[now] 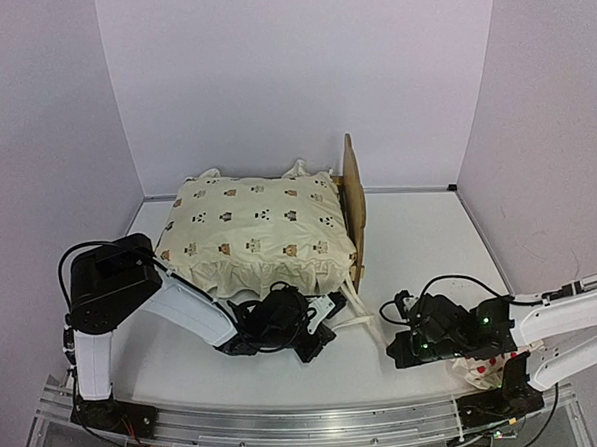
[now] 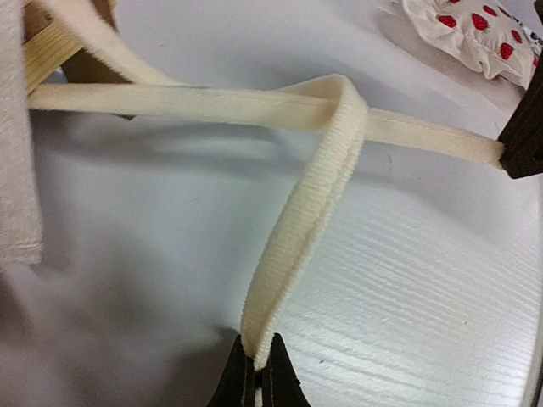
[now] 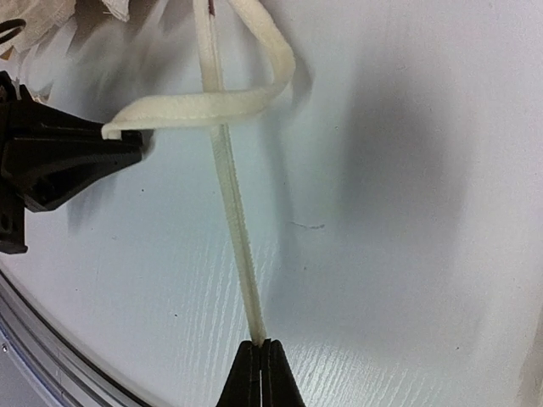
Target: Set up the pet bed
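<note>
1. At the far middle of the table (image 1: 420,247): the pet bed (image 1: 354,196), a light wooden frame with its tall headboard upright at the right end.
2. Spread over the frame: a cream cover (image 1: 259,231) with small animal prints, its ruffle hanging down the near side and hiding the base.
3. Just in front of the bed's near right corner: the left claw (image 2: 257,377), low over the table, fingers pressed together and clamped on the end of a cream looped tie (image 2: 318,195).
4. From the wooden corner out to a fold, then back down to that claw: the run of the looped tie, crossing the second tie on its way.
5. Right of the left claw and near it, not touching: the right claw (image 3: 263,371), fingers likewise together, pinching the end of the straight tie (image 3: 231,203).
6. Drawn in a nearly straight line from the bed corner to the right claw: that straight tie, off the table for most of its length.
7. Beneath the right arm, at the near right of the table: a white pillow (image 1: 478,367) with red dots and a ruffled edge, well apart from the bed.
</note>
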You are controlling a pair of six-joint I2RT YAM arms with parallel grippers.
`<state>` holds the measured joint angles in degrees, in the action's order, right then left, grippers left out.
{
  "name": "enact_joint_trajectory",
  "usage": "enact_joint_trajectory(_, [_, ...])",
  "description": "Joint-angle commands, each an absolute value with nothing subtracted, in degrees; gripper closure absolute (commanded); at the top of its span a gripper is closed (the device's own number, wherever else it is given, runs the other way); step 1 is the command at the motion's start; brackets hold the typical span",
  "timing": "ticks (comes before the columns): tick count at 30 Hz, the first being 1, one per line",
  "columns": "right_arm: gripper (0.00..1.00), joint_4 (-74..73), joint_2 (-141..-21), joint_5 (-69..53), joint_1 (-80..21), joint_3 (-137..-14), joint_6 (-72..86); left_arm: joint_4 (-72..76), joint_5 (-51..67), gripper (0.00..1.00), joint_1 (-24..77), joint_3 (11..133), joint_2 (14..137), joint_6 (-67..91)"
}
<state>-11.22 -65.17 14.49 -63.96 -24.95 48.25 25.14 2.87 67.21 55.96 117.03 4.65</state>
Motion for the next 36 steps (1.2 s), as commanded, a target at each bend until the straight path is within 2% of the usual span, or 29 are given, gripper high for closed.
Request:
enact_joint_trajectory(1, [1.0,-11.04,-66.05,16.43,-64.25,-24.93,48.98,22.03,-2.0,1.0,66.17,53.92,112.13,4.22])
enact_joint_trajectory(7, [1.0,-10.99,-68.08,16.27,-64.31,-26.56,47.73,20.32,-3.06,1.0,66.07,51.96,110.07,4.49])
enact_joint_trajectory(18, [1.0,-10.7,-74.69,14.43,-64.25,-34.23,42.55,18.69,4.79,0.98,66.4,54.03,112.71,5.76])
enact_joint_trajectory(20, [1.0,-10.59,-75.6,13.69,-64.29,-35.53,41.93,19.03,4.84,0.92,66.73,54.31,112.88,6.31])
enact_joint_trajectory(24, [1.0,-10.55,-76.07,12.69,-64.28,-36.59,41.55,17.4,3.96,0.63,67.05,54.72,110.96,7.17])
enact_joint_trajectory(29, [1.0,-10.55,-76.26,12.32,-64.26,-35.82,42.05,10.8,2.28,0.39,67.3,54.85,103.52,9.17])
enact_joint_trajectory(31, [1.0,-10.55,-76.52,12.33,-64.25,-35.84,41.89,7.96,1.9,0.34,67.39,54.92,100.27,10.41])
enact_joint_trajectory(36, [1.0,-10.55,-77.95,13.79,-64.2,-38.11,39.69,5.87,0.74,0.34,67.4,55.42,98.63,11.23])
